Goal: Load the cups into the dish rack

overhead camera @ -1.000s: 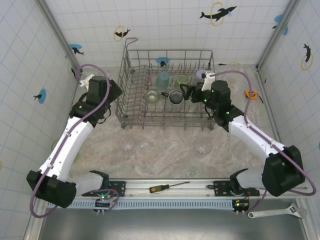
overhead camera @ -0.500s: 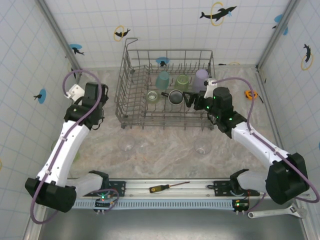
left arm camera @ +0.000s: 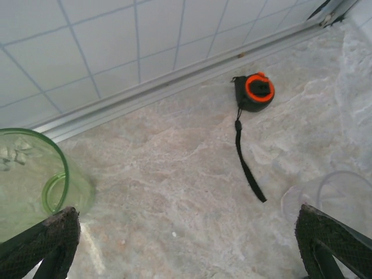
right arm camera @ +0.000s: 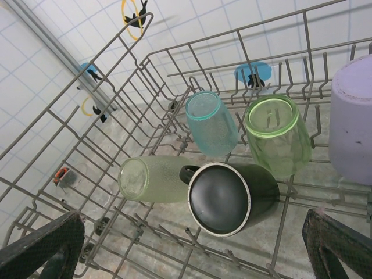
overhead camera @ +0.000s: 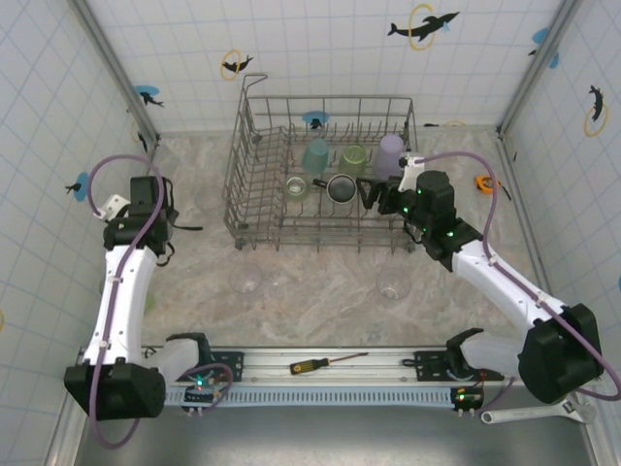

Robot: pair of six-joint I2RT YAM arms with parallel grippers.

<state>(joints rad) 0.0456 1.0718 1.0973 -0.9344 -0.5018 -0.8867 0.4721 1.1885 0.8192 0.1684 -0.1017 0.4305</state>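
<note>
Dish rack [overhead camera: 243,175] stands at the far centre of the counter [overhead camera: 320,311], and five cups are inside it. In the rear row, a teal cup [right arm camera: 210,123], a pale green cup [right arm camera: 276,132] and a lavender cup [right arm camera: 351,125] sit side by side among the tines. In front of them, a second pale green cup [right arm camera: 154,179] lies on its side, and a black mug [right arm camera: 229,197] lies just beside it on the right. Right hand [right arm camera: 192,256] hovers at the rack's front right portion with its fingers spread wide and nothing between them. Two clear glasses [overhead camera: 248,281] [overhead camera: 393,284] stand on the open counter in front of the rack, well apart from each other. Left hand [left arm camera: 186,250] is at the left side of the counter near the tiled wall [left arm camera: 116,46], fingers likewise spread wide and empty. A green cup [left arm camera: 29,180] stands on the counter well below its left finger, not touching it. An orange and black tape measure [left arm camera: 256,93] lies at the foot of the wall, its strap trailing across the counter.
</note>
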